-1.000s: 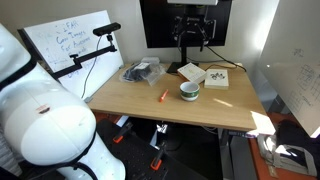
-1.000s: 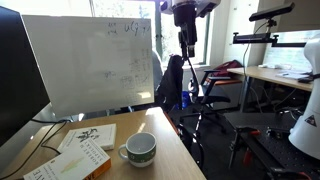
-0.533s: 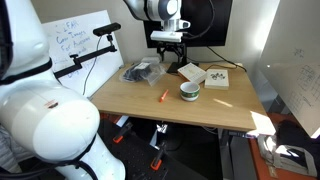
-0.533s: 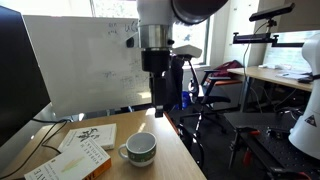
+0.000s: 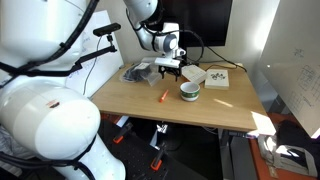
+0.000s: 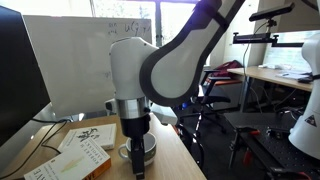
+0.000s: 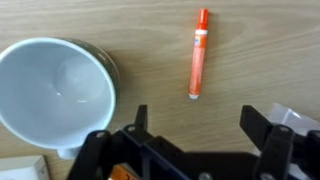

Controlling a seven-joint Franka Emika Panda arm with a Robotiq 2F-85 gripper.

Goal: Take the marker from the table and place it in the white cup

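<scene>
Partly hidden in an exterior view: the short, wide white cup (image 6: 153, 147), crossed by the dark pincer, with its handle and parts of its rim and wall still visible. No telling where the marker is in that view. Cut off in the wrist view: the cup's rim at the picture's edge, a white corner (image 7: 297, 118) just outside one finger, and a white scrap (image 7: 20, 170) below the cup. Neither white piece identifiable. Cup's inside pale and blurred there, colour hard to judge.

Straight ahead of the pincer (image 7: 195, 118), in line with the gap between its fingers and touching neither: the small thin orange-red stick-shaped marker (image 7: 198, 55). Lying flat on the light tan wooden desk (image 7: 260, 50), pointing almost directly away from the pincer, slightly tilted. Brighter red cap at the far end, small white tip at the near end, paler band along the barrel. Well apart from the cup; cup off to the side of the pincer, out beyond one finger.

Pincer spread wide, pinching nothing, hanging above the desk in an exterior view (image 5: 172, 70).

Counted:
- one marker (image 5: 164, 96)
- one cup (image 5: 189, 91)
- one pincer with two dark fingers (image 7: 255, 125)
- two flat white items (image 5: 217, 77) (image 5: 192, 73) beyond the cup
- one dark crumpled bundle (image 5: 141, 72) on the pincer's other side
</scene>
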